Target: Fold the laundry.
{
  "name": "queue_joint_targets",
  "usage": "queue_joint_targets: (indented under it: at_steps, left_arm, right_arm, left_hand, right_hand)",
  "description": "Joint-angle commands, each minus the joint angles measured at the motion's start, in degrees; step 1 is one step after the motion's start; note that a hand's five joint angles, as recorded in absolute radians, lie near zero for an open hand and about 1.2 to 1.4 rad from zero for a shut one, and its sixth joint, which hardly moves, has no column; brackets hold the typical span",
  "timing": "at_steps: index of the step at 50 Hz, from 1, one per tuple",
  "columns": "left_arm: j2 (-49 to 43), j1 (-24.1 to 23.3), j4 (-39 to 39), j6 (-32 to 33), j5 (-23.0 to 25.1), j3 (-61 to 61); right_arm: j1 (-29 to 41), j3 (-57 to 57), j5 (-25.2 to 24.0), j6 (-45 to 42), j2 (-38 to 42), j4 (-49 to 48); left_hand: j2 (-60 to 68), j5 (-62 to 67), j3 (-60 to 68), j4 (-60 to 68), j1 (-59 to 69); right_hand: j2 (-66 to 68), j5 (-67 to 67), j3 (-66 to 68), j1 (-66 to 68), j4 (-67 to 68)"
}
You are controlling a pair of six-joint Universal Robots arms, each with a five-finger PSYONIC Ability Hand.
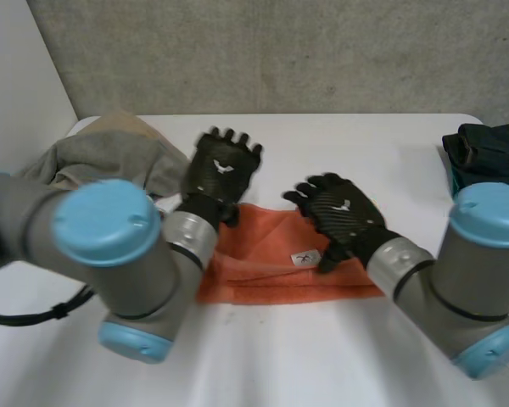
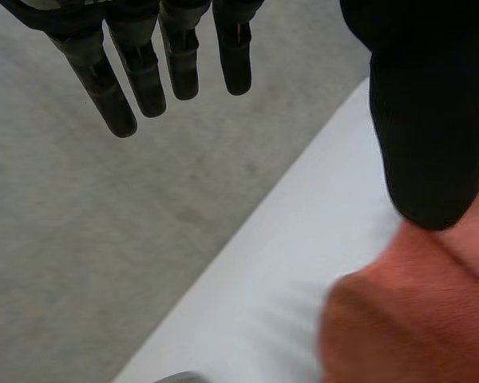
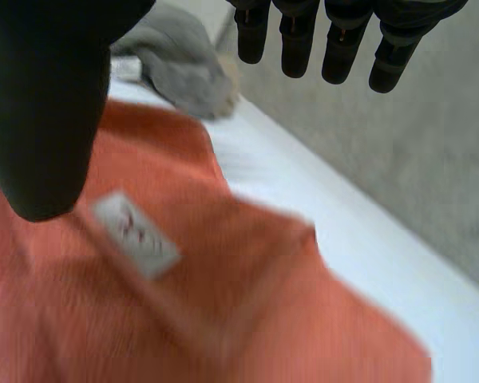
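An orange cloth (image 1: 271,263) lies folded in the middle of the white table (image 1: 263,356), with a small white label (image 1: 305,258) on top. My left hand (image 1: 223,165) hovers over the cloth's far left edge, open, fingers straight and empty. My right hand (image 1: 339,208) hangs over the right part of the cloth, open, holding nothing. In the left wrist view the left hand (image 2: 144,72) is held off the orange cloth (image 2: 415,319). In the right wrist view the right hand (image 3: 335,40) is above the orange cloth (image 3: 223,303) and its label (image 3: 136,235).
A heap of grey and beige laundry (image 1: 102,157) lies at the table's back left, seen as the grey laundry (image 3: 184,64) beyond the orange cloth in the right wrist view. Dark teal clothes (image 1: 488,153) are stacked at the right edge. A grey wall runs behind the table.
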Motion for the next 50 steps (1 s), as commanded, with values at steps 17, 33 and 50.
queue_joint_targets:
  at_steps: [17, 33, 50]
  left_arm:
    - [-13.93, -1.30, -2.32, -0.55, -8.15, 9.34]
    - [-6.55, 3.20, -4.43, 7.02, -18.72, -1.02]
    - [-1.08, -3.75, -5.74, -7.66, 3.42, -0.33]
  right_arm:
    - [-6.42, 5.24, 2.66, -3.96, -0.70, 3.15]
    - [-6.33, 4.71, 2.93, -7.21, -0.61, 3.41]
    - [-7.21, 5.42, 3.01, -7.21, -0.78, 3.85]
  left_hand:
    - [5.99, 6.86, 5.73, 6.39, 5.23]
    - [4.14, 5.01, 3.88, 4.54, 3.38]
    - [4.65, 5.52, 4.39, 5.05, 3.88]
  right_hand:
    - [-2.09, -2.50, -1.99, -3.23, -2.00]
    - [-2.09, -2.50, -1.99, -3.23, -2.00]
    - [-2.09, -2.50, -1.99, -3.23, -2.00]
